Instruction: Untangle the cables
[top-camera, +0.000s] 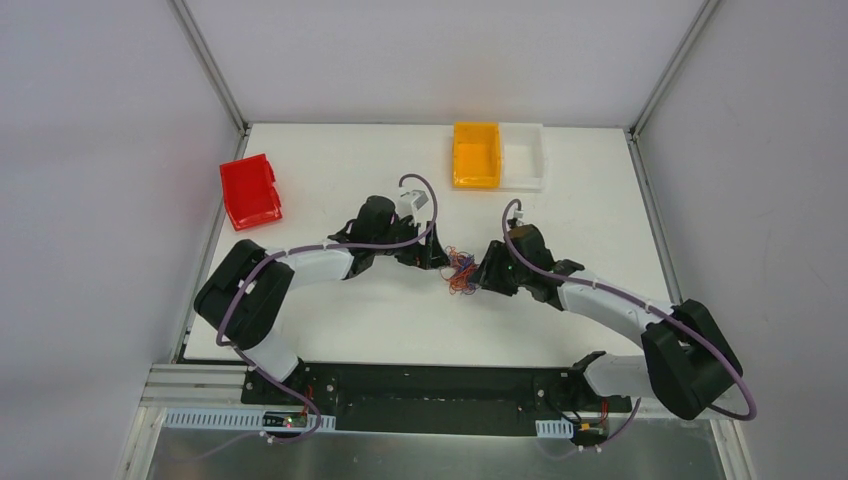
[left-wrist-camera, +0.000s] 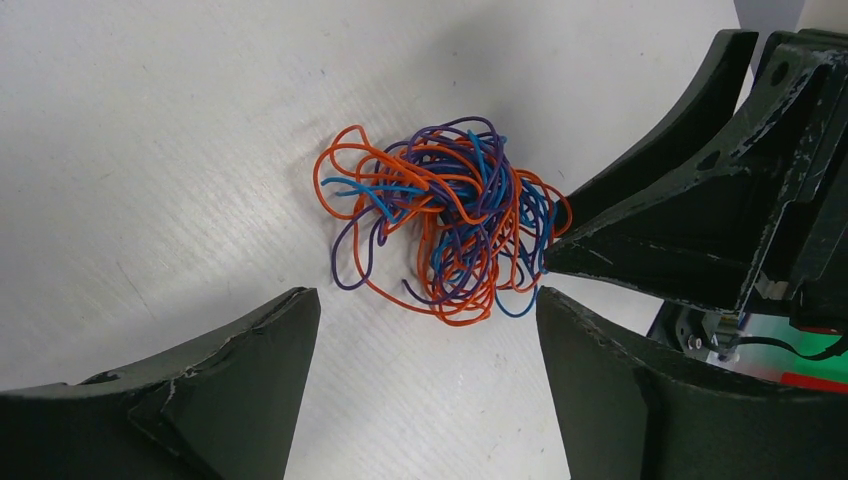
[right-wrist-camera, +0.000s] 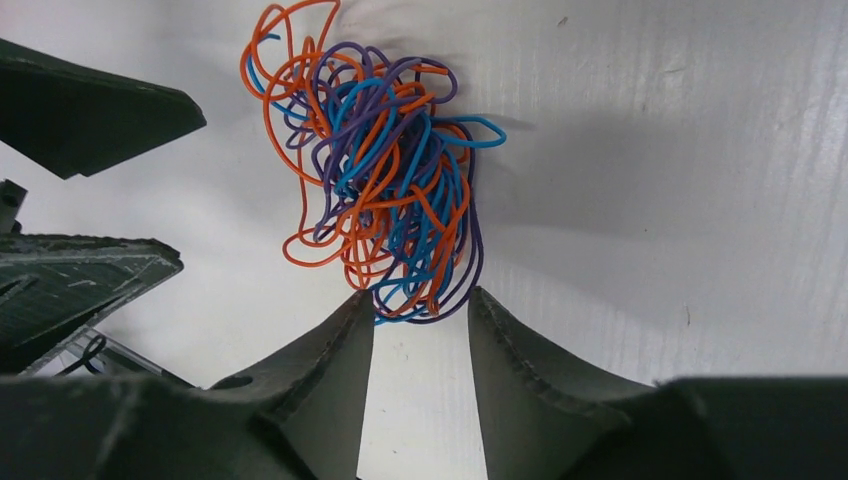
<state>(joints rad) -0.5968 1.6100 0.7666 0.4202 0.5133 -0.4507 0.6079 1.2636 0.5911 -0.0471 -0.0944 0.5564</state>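
Cables (left-wrist-camera: 440, 220) bunched btwn L gripper (left-wrist-camera: 428, 297), wide open, & R gripper (right-wrist-camera: 420, 295), half-open, empty

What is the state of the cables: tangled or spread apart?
Tangled: the cables form one dense ball of crossing orange, blue and purple loops; none lies apart.

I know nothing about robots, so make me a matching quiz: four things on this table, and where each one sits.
Things:
1 red bin
2 orange bin
3 white bin
4 cables

Places:
A middle of the table
B left side, on its own
C far edge, left one of a touching pair
D far edge, right one of a touching pair

Pairs: 1-B, 2-C, 3-D, 4-A
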